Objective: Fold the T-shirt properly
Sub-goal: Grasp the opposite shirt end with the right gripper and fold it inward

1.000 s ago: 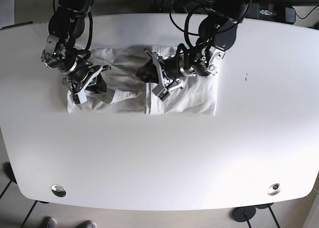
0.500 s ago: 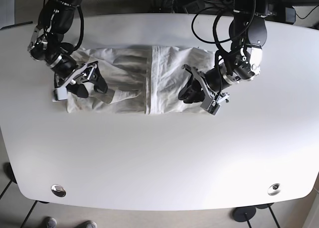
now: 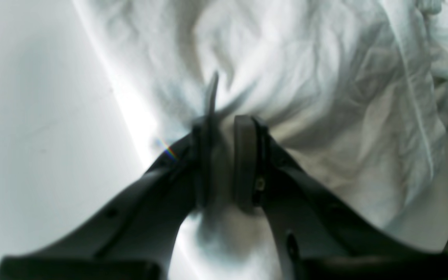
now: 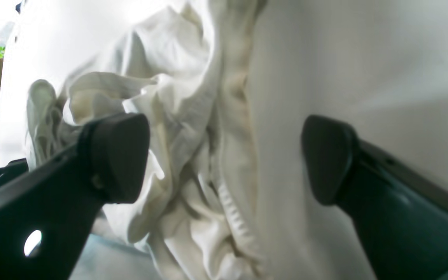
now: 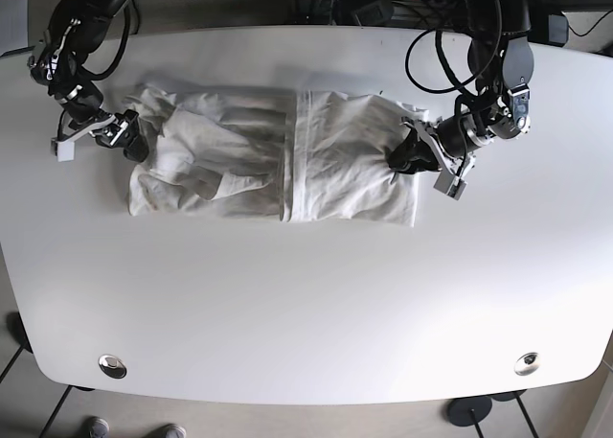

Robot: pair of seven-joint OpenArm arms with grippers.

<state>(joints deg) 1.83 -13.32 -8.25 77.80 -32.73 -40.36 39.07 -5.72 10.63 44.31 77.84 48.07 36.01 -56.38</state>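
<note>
My left gripper (image 3: 224, 163) is clenched on the crumpled white cotton T-shirt (image 5: 278, 165), which lies spread across the white table (image 5: 306, 304). My right gripper (image 4: 224, 155) gapes around its bunched sleeve edge. Pulling now with one-sided tension could, I judge, drag and wrinkle it.

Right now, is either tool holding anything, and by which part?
The left tool is shut on the T-shirt, pinching a bunch of fabric at its edge by the bare table. The right tool is open around the crumpled end, holding nothing.
</note>
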